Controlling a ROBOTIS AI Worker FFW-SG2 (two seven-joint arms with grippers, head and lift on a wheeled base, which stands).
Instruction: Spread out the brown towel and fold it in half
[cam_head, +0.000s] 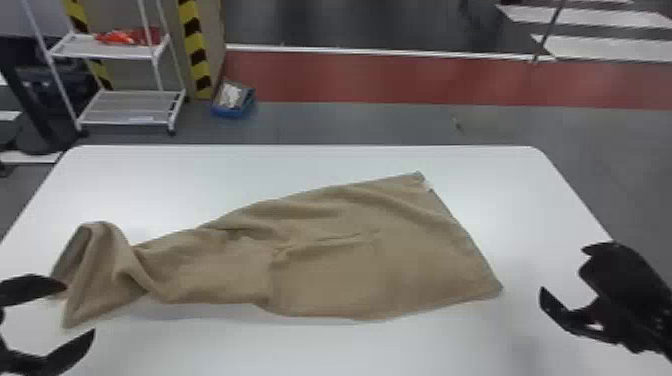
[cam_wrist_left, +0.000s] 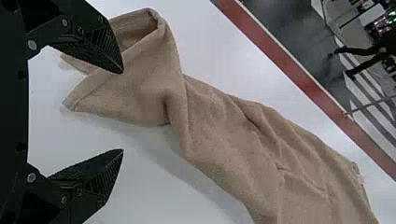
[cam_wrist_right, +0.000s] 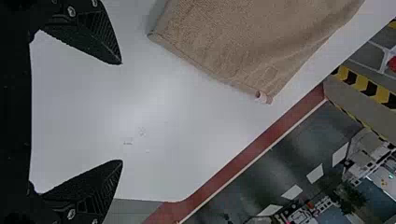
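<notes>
The brown towel (cam_head: 320, 250) lies across the white table, wide and fairly flat at its right part, narrower, twisted and folded over at its left end. At the table's left front, my left gripper (cam_head: 80, 309) stands open by that folded end. In the left wrist view, the open left gripper (cam_wrist_left: 122, 111) has the towel's folded end (cam_wrist_left: 135, 93) near its upper finger. My right gripper (cam_head: 565, 270) is open to the right of the towel. In the right wrist view, the right gripper (cam_wrist_right: 122, 112) holds nothing, and the towel's edge (cam_wrist_right: 210, 67) with a small tag lies beyond it.
The white table (cam_head: 300, 165) has its far edge behind the towel. Past it on the floor are a white rack (cam_head: 130, 107) and a blue box (cam_head: 234, 102), at the back left.
</notes>
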